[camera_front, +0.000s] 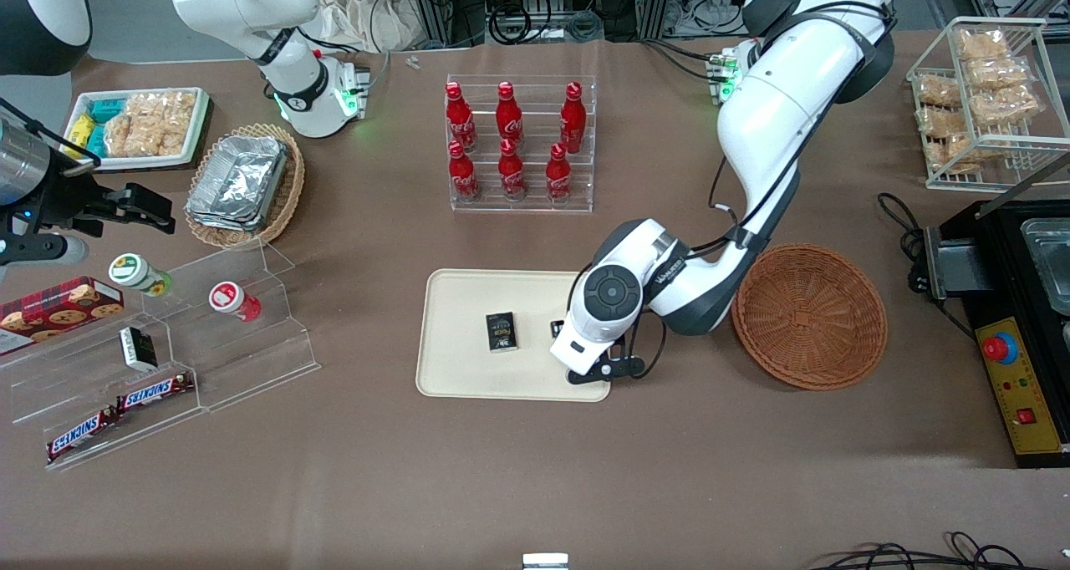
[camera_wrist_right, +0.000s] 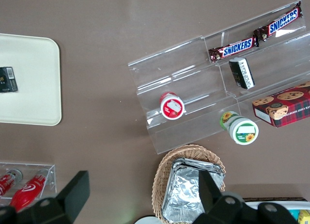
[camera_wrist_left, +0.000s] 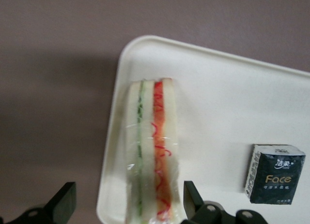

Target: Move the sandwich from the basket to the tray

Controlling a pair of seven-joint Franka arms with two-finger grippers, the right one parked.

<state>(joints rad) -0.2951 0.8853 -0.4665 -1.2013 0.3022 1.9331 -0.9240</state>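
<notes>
1. Sandwich (camera_wrist_left: 152,151), a plastic-wrapped wedge of white bread with green and orange-red filling along its cut edge, lies on the tray (camera_wrist_left: 218,112) close to one rim; in the front view the arm hides it.
2. The tray is smooth cream-beige with rounded corners and a low rim; on it, apart from the sandwich, sits a small black packet (camera_wrist_left: 274,174) printed "Face" in gold beneath white characters.
3. The gripper (camera_wrist_left: 128,204) hangs over the tray's corner with its two dark fingers (camera_wrist_left: 62,201) spread wide, one to each side of the sandwich, neither visibly pressing it.
4. The basket (camera_front: 809,316), round, shallow, reddish-brown wicker, stands just beside the tray toward the working arm's end of the table, with nothing visible in it.
5. Farther from the front camera than the tray, a clear acrylic rack (camera_front: 522,145) holds six red Coca-Cola bottles.
6. Toward the parked arm's end, clear acrylic steps (camera_front: 276,336) carry two "SNICKERS" bars (camera_front: 155,391).
</notes>
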